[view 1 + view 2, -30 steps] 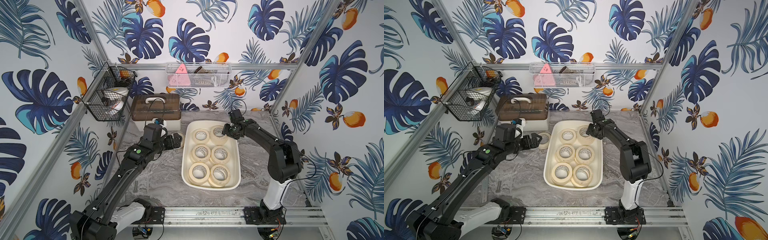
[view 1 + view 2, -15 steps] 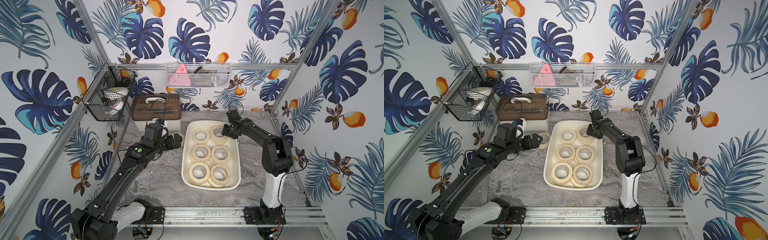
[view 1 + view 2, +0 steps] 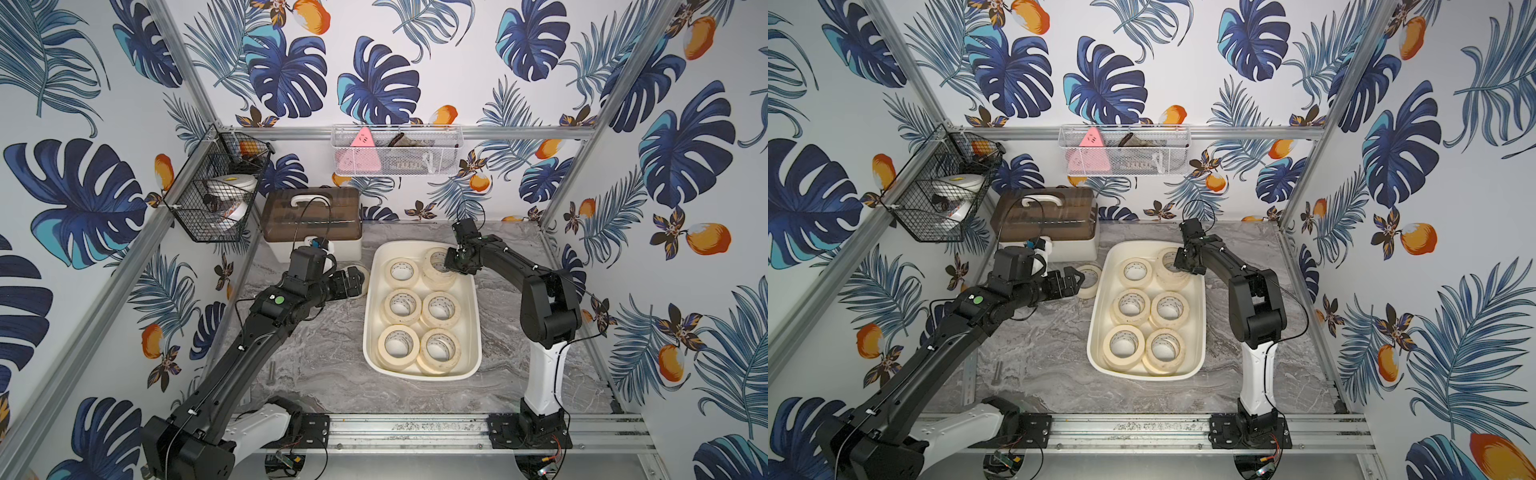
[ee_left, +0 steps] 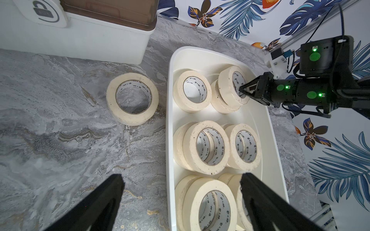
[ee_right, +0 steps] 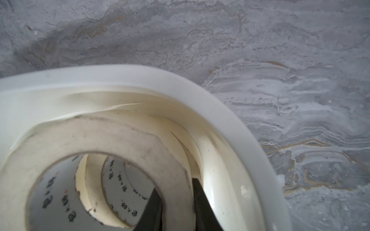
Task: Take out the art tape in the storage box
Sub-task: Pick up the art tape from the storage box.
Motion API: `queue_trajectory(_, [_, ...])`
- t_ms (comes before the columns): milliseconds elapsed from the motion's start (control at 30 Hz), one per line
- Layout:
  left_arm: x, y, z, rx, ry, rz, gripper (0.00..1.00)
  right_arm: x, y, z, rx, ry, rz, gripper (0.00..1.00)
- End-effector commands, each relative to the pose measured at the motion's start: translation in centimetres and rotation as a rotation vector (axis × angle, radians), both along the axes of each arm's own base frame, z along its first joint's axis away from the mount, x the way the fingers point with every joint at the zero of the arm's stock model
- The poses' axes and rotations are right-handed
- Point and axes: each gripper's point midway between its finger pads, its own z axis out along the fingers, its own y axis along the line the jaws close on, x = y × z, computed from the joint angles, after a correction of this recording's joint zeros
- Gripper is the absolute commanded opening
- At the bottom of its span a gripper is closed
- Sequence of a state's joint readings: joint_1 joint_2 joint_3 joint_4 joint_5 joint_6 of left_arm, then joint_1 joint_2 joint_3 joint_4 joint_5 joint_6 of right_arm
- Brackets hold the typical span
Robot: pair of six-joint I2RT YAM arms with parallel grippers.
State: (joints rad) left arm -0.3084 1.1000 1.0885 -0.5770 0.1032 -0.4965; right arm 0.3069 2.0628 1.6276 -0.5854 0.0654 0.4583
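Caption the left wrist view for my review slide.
The right hand pinches the top tape roll in the storage box; a loose roll lies on the table.

High downward top views, close wrist views, the storage box [image 3: 399,250] common to all

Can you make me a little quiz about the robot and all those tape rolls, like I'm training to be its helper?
1. True or false: the left jaws are clamped on a tape roll.
2. Where is the loose roll that is outside the storage box?
A) held by the left jaws
B) flat on the table beside the box, near the white case
C) balanced on the box's rim
3. Fill in: the gripped roll, pinched by the right jaws with one jaw inside its hole, sits at the ___ of its stack.

Key: 1 false, they stand open and empty. 2 B. 3 top.
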Motion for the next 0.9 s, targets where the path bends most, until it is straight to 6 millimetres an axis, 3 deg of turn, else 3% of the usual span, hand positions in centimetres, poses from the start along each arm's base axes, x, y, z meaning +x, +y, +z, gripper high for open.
queue_trajectory(0, [0.1, 0.0, 0.5, -0.004, -0.015, 0.005, 0.99, 0.0, 0.4, 1.5, 0.017, -0.025, 0.025, 0.12])
queue_trajectory(33, [0.2, 0.0, 0.6, -0.006, -0.016, 0.006, 0.99, -0.1, 0.4, 1.5, 0.022, -0.016, 0.027, 0.11])
queue_trajectory(100, [0.3, -0.1, 0.5, -0.001, -0.022, 0.001, 0.97, -0.2, 0.5, 4.4, 0.033, -0.068, 0.042, 0.08])
queue_trajectory(300, [0.1, -0.2, 0.4, 0.045, -0.034, 0.0, 0.94, -1.1, 1.0, 8.6, 0.05, -0.135, 0.062, 0.02])
queue_trajectory(467, [0.1, -1.2, 1.1, 0.095, -0.04, -0.028, 0.9, -2.8, 2.7, 12.4, 0.054, -0.191, 0.103, 0.03])
queue_trajectory(667, [-0.6, -3.0, 2.4, 0.164, -0.025, -0.084, 0.83, -5.5, 6.6, 15.7, 0.052, -0.243, 0.19, 0.03])
queue_trajectory(800, [-0.7, -3.2, 3.1, 0.202, -0.021, -0.086, 0.77, -7.1, 9.4, 16.7, 0.035, -0.264, 0.245, 0.03])
queue_trajectory(867, [-0.5, -3.2, 3.3, 0.221, -0.025, -0.087, 0.76, -8.6, 12.0, 16.8, 0.031, -0.264, 0.301, 0.03])
